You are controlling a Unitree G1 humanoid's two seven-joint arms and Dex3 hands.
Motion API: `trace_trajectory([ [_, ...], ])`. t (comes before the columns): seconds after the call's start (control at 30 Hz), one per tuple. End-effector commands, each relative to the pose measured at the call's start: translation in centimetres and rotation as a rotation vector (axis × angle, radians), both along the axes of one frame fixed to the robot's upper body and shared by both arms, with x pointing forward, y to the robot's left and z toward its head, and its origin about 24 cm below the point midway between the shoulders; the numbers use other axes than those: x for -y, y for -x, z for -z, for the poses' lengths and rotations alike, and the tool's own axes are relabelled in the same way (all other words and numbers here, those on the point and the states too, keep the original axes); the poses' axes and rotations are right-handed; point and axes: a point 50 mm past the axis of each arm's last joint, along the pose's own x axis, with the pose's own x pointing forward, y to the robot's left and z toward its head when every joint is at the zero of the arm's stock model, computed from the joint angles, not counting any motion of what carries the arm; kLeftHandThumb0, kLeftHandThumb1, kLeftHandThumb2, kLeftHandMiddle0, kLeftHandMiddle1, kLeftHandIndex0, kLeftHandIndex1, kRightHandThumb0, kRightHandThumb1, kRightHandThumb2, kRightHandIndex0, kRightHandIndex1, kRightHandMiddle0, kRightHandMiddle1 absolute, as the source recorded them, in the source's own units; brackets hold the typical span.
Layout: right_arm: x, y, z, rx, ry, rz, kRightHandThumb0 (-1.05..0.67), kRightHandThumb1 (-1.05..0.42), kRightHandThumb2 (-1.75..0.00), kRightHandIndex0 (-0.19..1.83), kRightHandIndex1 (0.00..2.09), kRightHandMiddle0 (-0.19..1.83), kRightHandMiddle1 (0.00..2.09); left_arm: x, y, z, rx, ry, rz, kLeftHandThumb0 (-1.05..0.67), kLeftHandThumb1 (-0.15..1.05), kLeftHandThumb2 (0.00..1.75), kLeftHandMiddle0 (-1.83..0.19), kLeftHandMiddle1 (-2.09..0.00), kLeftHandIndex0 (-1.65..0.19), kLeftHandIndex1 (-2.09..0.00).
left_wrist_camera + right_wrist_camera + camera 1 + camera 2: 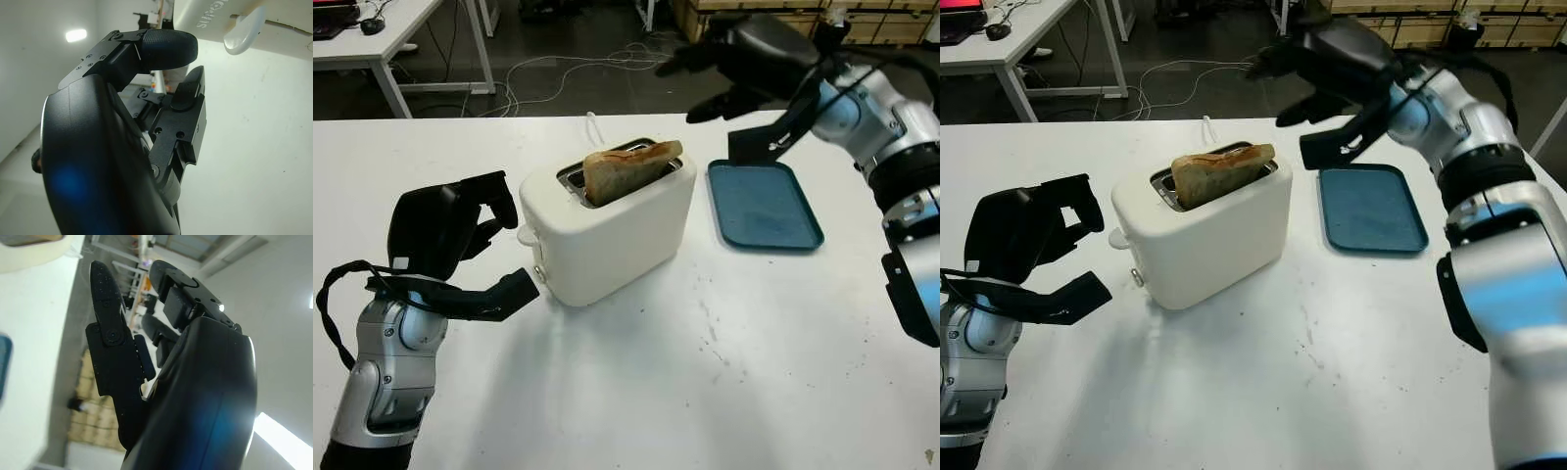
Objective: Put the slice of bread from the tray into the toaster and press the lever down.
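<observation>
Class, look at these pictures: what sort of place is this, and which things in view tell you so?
Probably a workshop or robot test lab, not a kitchen. The toaster and blue tray sit on a plain white table, loose cables trail over a bare dark floor, and wooden crates stand at the back.

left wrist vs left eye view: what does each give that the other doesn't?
Left wrist view alone: a close look at the toaster's lever knob, apart from the left hand's fingertip, and lettering on the toaster wall.
Left eye view alone: the slice of bread standing tilted in the slot, well above the top; the blue tray beside the toaster, nothing on it; the right hand, open, raised behind the tray.
Both: the left hand holding nothing, the white toaster, and the white table.
</observation>
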Motion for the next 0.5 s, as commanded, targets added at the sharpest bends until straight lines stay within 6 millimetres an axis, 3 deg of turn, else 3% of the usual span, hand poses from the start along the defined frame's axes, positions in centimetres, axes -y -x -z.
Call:
trace_trajectory([
  [0.0,0.7,0.6,1.2,0.010,-0.231,-0.024,-0.41,-0.89,-0.02,0.64,0.84,0.87,0.19,-0.1,0.0,-0.2,0.014,-0.019,-0.005,0.14,0.88,0.00,-0.94,-1.75,-0.81,-1.63],
  [0.13,2.6,2.0,5.4,-0.098,-0.548,0.000,-0.31,-0.92,-0.13,0.80,1.13,1.00,0.27,-0.1,0.2,-0.6,0.031,-0.023,0.003,0.13,0.88,0.00,-0.93,-1.75,-0.80,-1.63],
  [0.2,3.3,3.1,7.3,-0.169,-0.644,0.009,-0.34,-0.92,-0.21,0.94,1.20,0.98,0.67,0.0,0.3,-0.9,0.050,-0.027,0.009,0.13,0.88,0.00,-0.94,-1.75,-0.80,-1.62],
  [0.23,3.6,3.8,8.4,-0.199,-0.686,0.013,-0.33,-0.92,-0.27,1.03,1.28,0.91,1.02,0.1,0.4,-1.1,0.059,-0.028,0.014,0.12,0.87,0.00,-0.94,-1.75,-0.81,-1.63],
  [0.27,3.9,4.7,9.5,-0.225,-0.731,0.015,-0.34,-0.92,-0.31,1.05,1.36,0.87,1.21,0.2,0.5,-1.3,0.070,-0.026,0.022,0.12,0.88,0.00,-0.95,-1.75,-0.81,-1.63],
  [0.3,4.1,5.6,10.5,-0.246,-0.769,0.022,-0.35,-0.92,-0.37,1.02,1.55,0.76,1.49,0.3,0.6,-1.4,0.077,-0.027,0.028,0.12,0.87,0.00,-0.96,-1.75,-0.82,-1.65],
  [0.37,4.4,7.2,12.1,-0.273,-0.848,0.055,-0.37,-0.92,-0.40,0.97,1.69,0.66,1.68,0.5,0.7,-1.6,0.079,-0.040,0.038,0.10,0.87,0.00,-0.96,-1.75,-0.82,-1.65],
  [0.47,4.8,9.3,13.7,-0.266,-0.949,0.128,-0.44,-0.92,-0.44,0.87,1.74,0.52,1.74,0.5,0.6,-1.6,0.059,-0.066,0.048,0.05,0.87,0.00,-0.97,-1.71,-0.85,-1.51],
])
